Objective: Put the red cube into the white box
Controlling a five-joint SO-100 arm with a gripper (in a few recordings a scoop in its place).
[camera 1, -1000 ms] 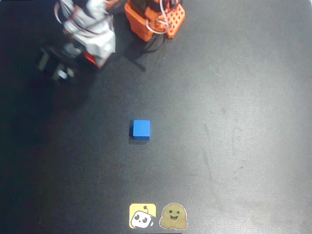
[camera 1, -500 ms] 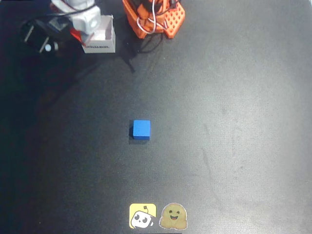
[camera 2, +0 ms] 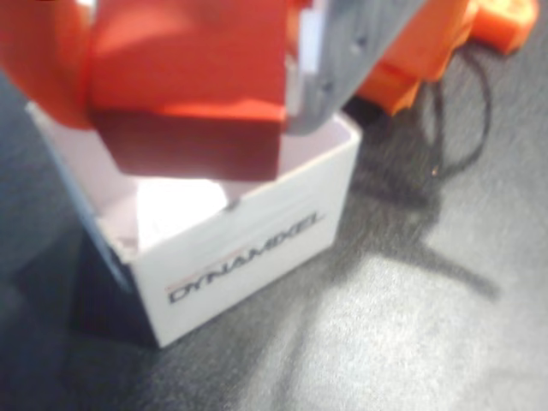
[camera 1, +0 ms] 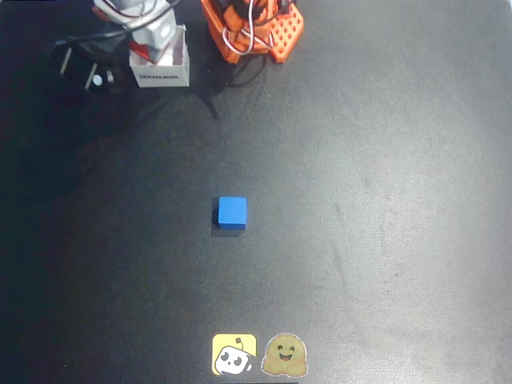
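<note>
The claw [camera 2: 205, 86] gripped the red cube [camera 2: 193, 81] directly above the open white box [camera 2: 248, 248] at the surface's [camera 1: 360, 200] far edge. Done well, it would lower squarely between the thin walls before letting go.

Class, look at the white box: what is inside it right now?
The white box shows a bare white floor inside. The red cube hangs above its opening, held in the gripper. The cube covers part of the interior, so that part is hidden.
</note>
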